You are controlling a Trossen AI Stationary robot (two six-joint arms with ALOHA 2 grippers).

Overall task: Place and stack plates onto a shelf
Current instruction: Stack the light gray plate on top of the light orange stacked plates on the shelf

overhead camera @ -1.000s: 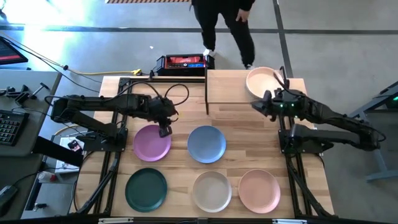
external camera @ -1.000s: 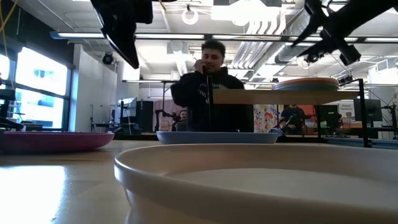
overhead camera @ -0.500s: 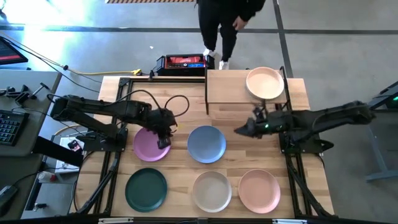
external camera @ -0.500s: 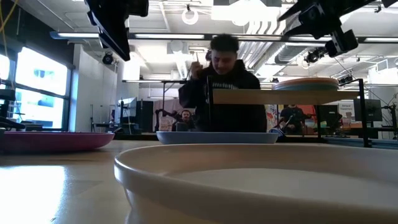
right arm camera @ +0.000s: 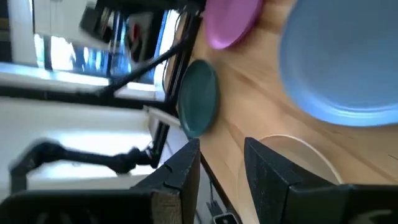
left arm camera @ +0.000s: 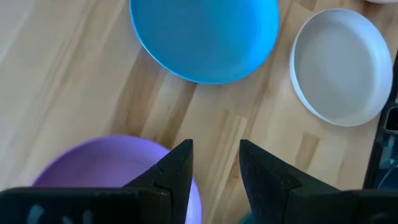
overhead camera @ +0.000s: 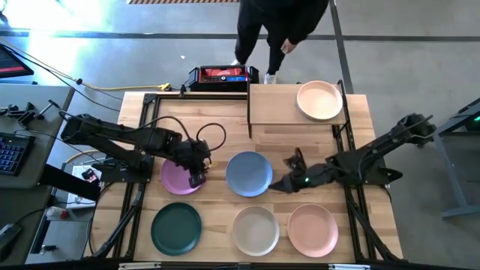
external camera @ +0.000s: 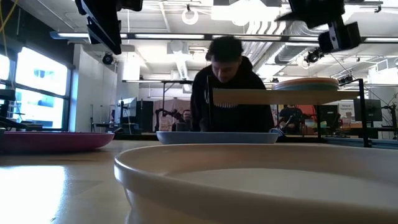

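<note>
You are working in a robotics lab set in an open, industrial-style hall. The wooden table point(overhead camera: 225, 142) sits on a black metal frame, with two dark robot arms bolted to its sides and cables trailing off the edge. On your left stands a desk with a keyboard point(overhead camera: 10, 154) and loose gear; a red and black case point(overhead camera: 220, 76) lies on the grey concrete floor point(overhead camera: 397, 52) just behind the table. Look across the tabletop and you see bare ceiling ducts point(external camera: 261, 53), strip lights, tall windows point(external camera: 37, 87) and more workstations with screens point(external camera: 368, 111). A person in a dark hoodie point(external camera: 231, 93) stands just behind the table.
</note>
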